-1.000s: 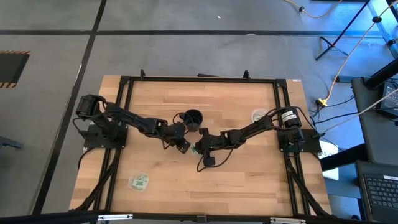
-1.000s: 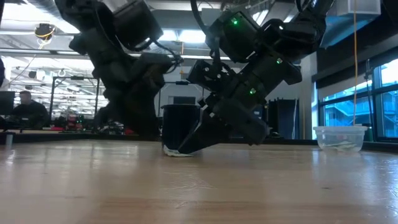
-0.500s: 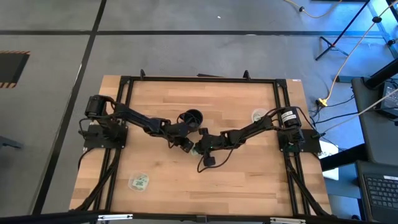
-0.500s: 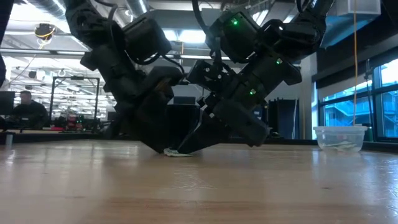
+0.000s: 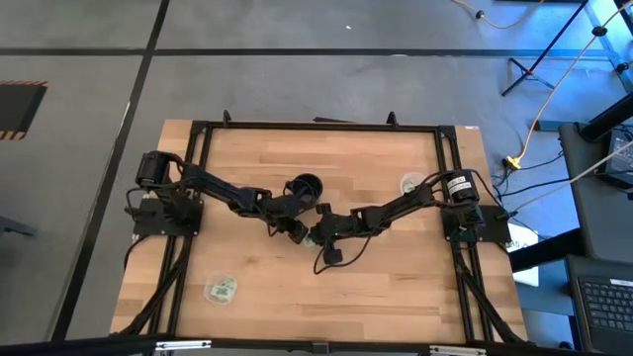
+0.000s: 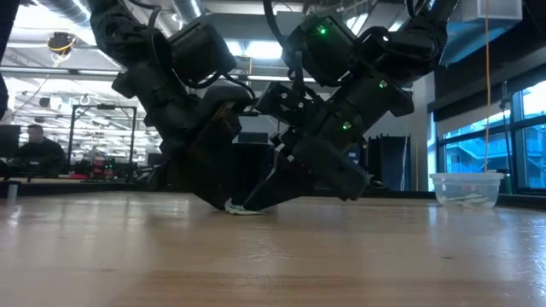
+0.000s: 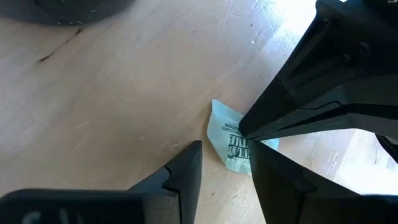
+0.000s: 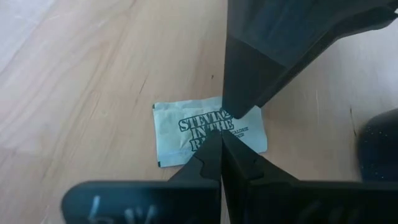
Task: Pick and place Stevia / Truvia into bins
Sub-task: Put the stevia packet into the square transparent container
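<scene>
The wooden table (image 5: 247, 267) stands on a grey floor, and behind it the low view shows a big workshop hall with ceiling lights. In the middle of the table both arms meet over one packet (image 8: 208, 130) of Stevia, which lies flat on the wood just beside the black cup (image 5: 306, 187).

The right gripper (image 8: 222, 142) has its fingers closed together, with nothing between them, and their tip presses on the packet's near edge. The left gripper (image 7: 225, 160) has its fingers parted, with a clear gap and nothing held; one finger (image 7: 180, 177) stands on bare wood beside the packet and the other is at the packet's edge. So the packet lies straight ahead of the left fingers, partly between them. Its long axis runs across the right gripper's line. Both arms are about equally near, but only the left one seems ready to take it.

Farther out, one clear bin (image 5: 222, 289) sits at the near left corner with packets inside, and the other bin (image 5: 411, 183) is near the right arm's base.
</scene>
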Available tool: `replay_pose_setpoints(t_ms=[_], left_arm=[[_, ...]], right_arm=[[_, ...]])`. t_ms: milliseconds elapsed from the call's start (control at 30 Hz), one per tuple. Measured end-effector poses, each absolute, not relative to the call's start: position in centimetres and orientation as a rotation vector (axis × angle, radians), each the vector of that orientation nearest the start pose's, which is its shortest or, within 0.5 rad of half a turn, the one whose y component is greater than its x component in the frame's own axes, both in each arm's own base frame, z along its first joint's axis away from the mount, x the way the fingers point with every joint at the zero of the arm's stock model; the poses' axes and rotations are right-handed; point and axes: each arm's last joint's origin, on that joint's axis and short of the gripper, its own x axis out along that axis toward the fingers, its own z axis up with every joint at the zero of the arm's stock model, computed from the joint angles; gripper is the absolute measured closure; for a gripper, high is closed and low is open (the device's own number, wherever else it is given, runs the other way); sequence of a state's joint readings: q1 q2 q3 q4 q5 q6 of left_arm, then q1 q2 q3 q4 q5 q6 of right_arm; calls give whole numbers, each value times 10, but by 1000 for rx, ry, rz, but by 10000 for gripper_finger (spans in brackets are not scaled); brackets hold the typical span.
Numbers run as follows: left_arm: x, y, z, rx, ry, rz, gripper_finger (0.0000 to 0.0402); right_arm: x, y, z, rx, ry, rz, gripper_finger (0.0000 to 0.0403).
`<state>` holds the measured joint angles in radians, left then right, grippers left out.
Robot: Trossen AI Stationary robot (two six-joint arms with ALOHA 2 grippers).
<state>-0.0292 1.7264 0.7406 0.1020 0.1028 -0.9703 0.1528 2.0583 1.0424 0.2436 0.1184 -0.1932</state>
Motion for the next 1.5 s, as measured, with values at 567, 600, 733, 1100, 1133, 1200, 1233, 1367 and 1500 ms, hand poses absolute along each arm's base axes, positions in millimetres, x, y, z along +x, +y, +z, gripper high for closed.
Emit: replay_pose_setpoints(t_ms=[567,600,733,1100,1133,1200,1233,1367,1500], left_arm=[[307,-11,118,-957,878,313,280],[307,-11,118,-953,873,322,283],[307,-10,118,-947,870,332,307],[307,-10,118,-930,873,327,378],[307,-10,118,-923,873,323,382],[307,-10,118,-905,873,314,392],[307,-10,118,-904,873,313,397],[307,-10,118,-888,880,289,399],[304,-11,127,-856,878,250,399]], right_arm=[[389,57,93,-283,754,103,402],[389,57,93,-282,753,102,402],[389,57,93,-281,750,102,402],[389,57,93,-279,749,102,402],[389,57,93,-279,749,102,402],[389,57,93,-279,749,102,402],[389,57,93,-279,749,102,401],[388,57,96,-256,762,95,391],[381,55,111,-223,799,77,375]])
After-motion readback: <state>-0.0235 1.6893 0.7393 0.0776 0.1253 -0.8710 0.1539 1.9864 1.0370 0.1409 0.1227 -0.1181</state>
